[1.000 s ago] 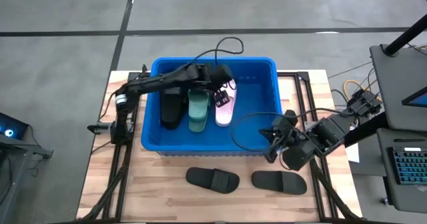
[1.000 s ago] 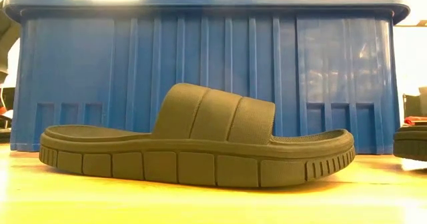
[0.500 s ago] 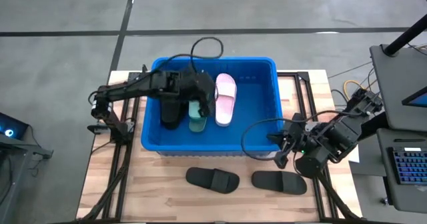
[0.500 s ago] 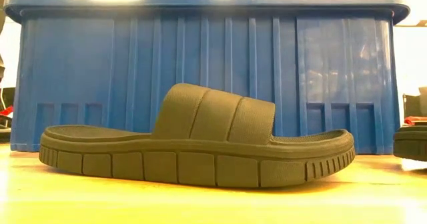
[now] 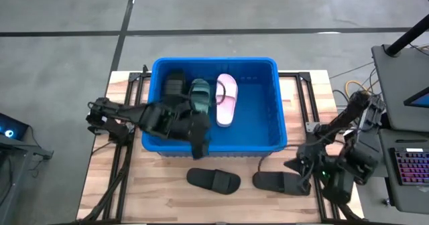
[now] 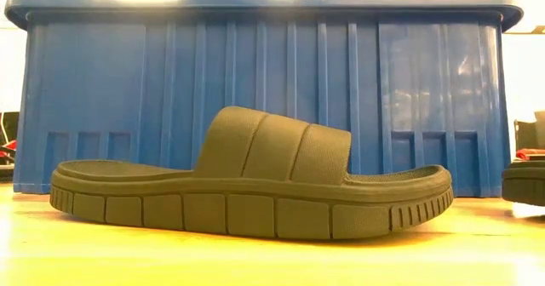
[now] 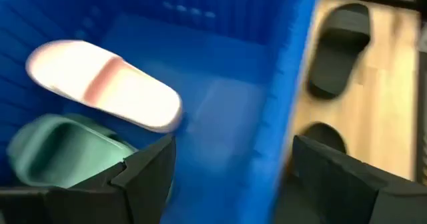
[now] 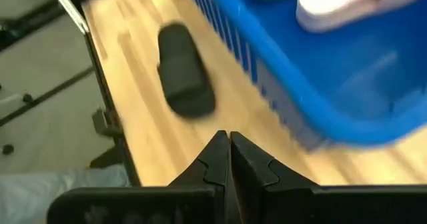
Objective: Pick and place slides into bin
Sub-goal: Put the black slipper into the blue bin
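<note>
Second black slide [image 6: 525, 182] cut off at low view's right edge.

Wooden table [image 5: 134, 185], light planks, black frame rails along its left and right sides; blue bin [image 5: 278, 128] stands on its rear half; two black slides lie on the front strip, side by side, near the bin's front wall: one [image 5: 213, 179] towards the centre, one [image 5: 280, 182] to its right.
</note>
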`<state>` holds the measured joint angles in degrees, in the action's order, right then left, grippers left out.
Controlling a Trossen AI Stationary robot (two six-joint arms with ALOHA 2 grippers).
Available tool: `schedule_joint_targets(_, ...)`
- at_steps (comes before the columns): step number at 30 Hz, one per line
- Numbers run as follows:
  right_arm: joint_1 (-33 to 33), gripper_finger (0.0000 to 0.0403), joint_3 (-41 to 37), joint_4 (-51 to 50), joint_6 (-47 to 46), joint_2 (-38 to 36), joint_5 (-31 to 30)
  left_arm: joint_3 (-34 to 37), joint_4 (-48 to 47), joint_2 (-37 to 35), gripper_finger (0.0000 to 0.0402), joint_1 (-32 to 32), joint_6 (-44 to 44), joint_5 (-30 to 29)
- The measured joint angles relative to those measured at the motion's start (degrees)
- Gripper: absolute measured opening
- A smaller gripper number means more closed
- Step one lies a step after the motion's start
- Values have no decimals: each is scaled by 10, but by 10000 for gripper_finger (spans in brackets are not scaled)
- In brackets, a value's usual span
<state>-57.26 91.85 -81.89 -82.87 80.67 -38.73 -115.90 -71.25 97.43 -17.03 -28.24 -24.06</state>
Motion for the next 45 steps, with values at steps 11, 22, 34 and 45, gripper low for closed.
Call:
schedule_joint_targets(11, -76, 9, 0, -39, -193, 67, 77, 55, 31, 0, 283, -88, -109, 10)
schedule_joint_targets(22, -101, 9, -1, -69, -345, 135, 115, 77, 92, 7, 283, -125, -154, 14)
schedule_joint_targets(34, -91, 71, -20, -75, -434, 177, 240, 77, 123, 8, 283, -130, -150, 13)
schedule_joint_targets(45, -58, 231, -63, -9, -470, 174, 287, 90, 151, 8, 283, -131, -149, 13)
